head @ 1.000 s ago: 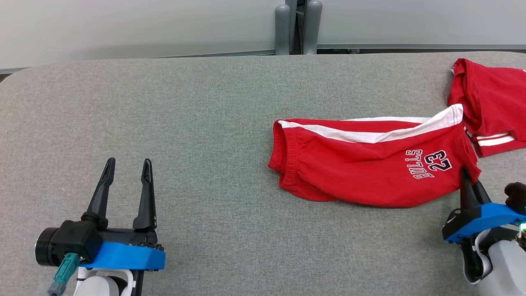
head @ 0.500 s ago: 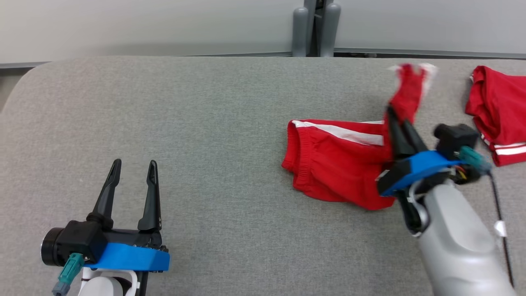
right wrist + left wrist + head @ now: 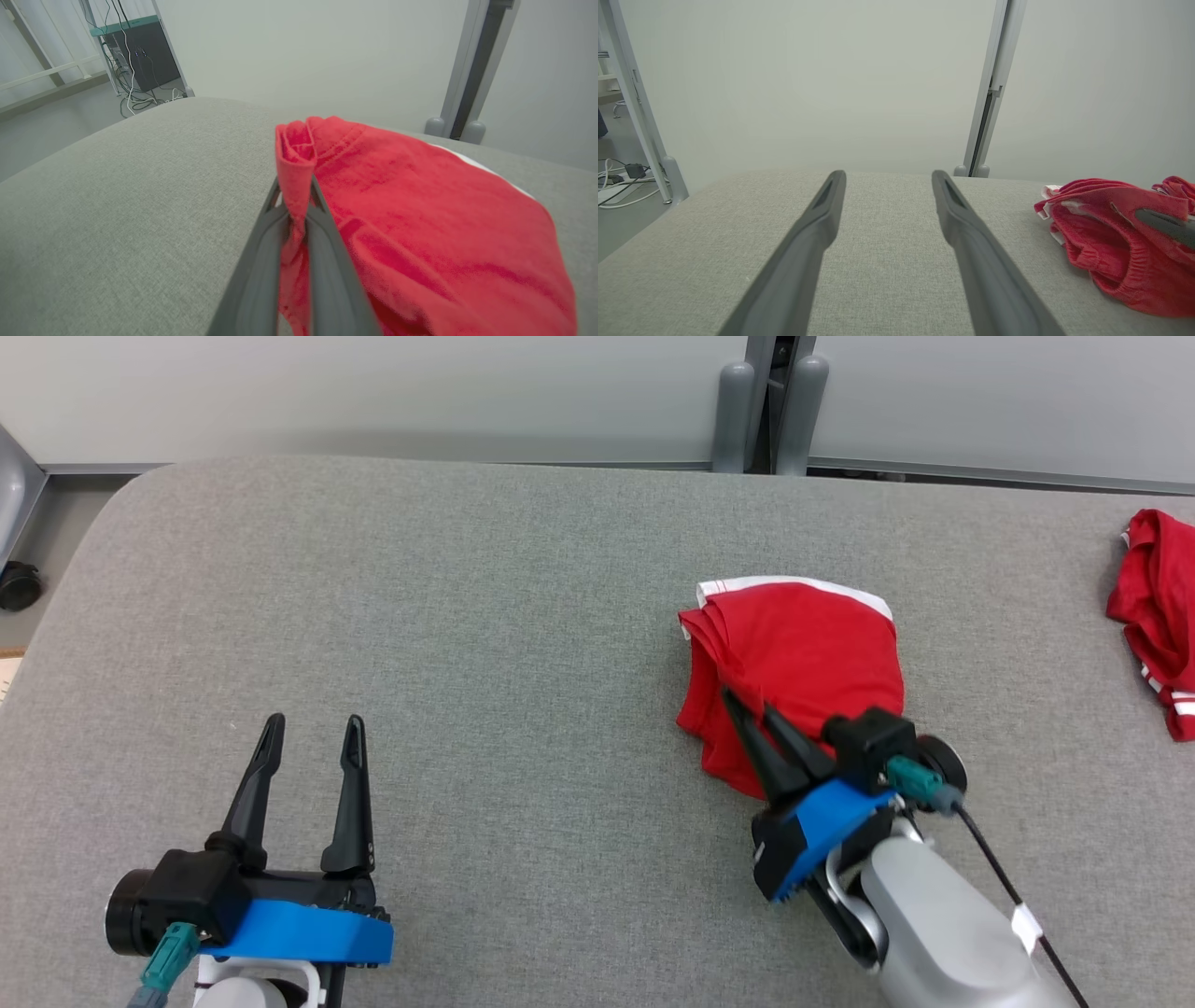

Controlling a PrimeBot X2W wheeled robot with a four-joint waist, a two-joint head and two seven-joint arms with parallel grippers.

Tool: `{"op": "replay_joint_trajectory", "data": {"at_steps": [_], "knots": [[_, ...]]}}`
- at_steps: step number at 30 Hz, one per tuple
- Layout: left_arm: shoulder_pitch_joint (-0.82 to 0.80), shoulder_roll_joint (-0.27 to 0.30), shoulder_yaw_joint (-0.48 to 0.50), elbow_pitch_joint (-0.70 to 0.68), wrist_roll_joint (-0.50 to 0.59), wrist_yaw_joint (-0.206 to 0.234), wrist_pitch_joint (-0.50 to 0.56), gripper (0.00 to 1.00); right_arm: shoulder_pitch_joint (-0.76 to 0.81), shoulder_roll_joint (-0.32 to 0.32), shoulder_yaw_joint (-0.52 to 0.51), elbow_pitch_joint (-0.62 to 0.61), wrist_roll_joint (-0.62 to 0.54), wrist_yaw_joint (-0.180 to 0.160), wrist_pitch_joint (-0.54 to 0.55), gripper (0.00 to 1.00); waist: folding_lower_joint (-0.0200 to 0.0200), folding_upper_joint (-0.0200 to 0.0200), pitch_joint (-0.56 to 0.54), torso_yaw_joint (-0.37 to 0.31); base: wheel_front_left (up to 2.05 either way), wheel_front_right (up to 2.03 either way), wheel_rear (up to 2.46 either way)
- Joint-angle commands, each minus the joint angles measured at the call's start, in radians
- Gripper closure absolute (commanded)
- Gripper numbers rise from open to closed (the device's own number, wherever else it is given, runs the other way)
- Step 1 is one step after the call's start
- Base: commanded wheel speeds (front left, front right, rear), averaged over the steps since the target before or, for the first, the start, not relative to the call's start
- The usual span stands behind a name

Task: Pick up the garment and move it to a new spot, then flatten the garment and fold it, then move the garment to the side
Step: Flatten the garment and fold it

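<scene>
Right jaws tight around garment (image 3: 444, 242) edge

**Arrangement of items on the tabletop (image 3: 513, 616), head view.**
The garment (image 3: 812, 653) lies bunched right of centre. The right claw (image 3: 747, 702) sits at its near-left edge, with a fold of cloth pinched between its fingers. The left claw (image 3: 314, 721) stands at the near left, fingers spread, well apart from the garment. A second garment (image 3: 1158, 607) lies at the right edge, and a post (image 3: 770, 406) rises behind the tabletop.
</scene>
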Motion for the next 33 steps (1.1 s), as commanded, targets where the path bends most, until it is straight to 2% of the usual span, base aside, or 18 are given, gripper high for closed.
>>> {"op": "replay_joint_trajectory", "data": {"at_steps": [1,6,16,17,18,19,27,33], "knots": [[0.008,0.004,0.002,0.000,-0.006,0.005,-0.003,0.00,0.031,-0.019,0.020,-0.014,0.012,0.000,-0.002,1.00,0.0000,0.0000,-0.002,0.002,0.00,0.00,0.00],[0.013,0.003,0.004,-0.001,-0.002,0.007,-0.003,0.00,0.083,-0.057,0.063,-0.039,0.029,0.000,-0.004,1.00,0.0000,0.0000,-0.004,-0.002,0.00,0.00,0.00],[0.017,0.004,-0.004,0.003,0.000,0.007,-0.003,0.00,0.136,-0.057,0.105,-0.055,0.049,0.000,-0.005,1.00,0.0000,0.0000,-0.014,-0.013,0.00,0.00,0.00],[0.018,0.004,-0.004,0.003,0.000,0.006,-0.003,0.00,0.137,-0.057,0.111,-0.061,0.045,0.000,-0.005,0.68,0.0000,0.0000,-0.015,-0.015,0.00,0.00,0.00],[0.018,0.004,-0.003,0.003,0.001,0.006,-0.003,0.00,0.137,-0.059,0.114,-0.071,0.035,0.000,-0.005,0.17,0.0000,0.0000,-0.016,-0.017,0.00,0.00,0.00],[0.019,0.004,-0.002,0.005,0.002,0.004,-0.003,0.00,0.137,-0.062,0.116,-0.083,0.024,0.000,-0.005,0.00,0.0000,0.0000,-0.017,-0.020,0.00,0.00,0.00],[0.027,0.004,0.005,0.007,0.011,0.004,-0.003,0.00,0.199,-0.057,-0.001,-0.237,-0.062,0.000,-0.004,0.00,0.0000,0.0000,-0.046,-0.053,0.00,0.00,0.00],[0.038,0.003,0.015,0.010,0.020,0.000,-0.003,0.00,0.271,-0.042,-0.150,-0.357,-0.110,0.000,-0.004,0.00,0.0000,0.0000,-0.075,-0.094,0.00,0.00,0.00]]}}
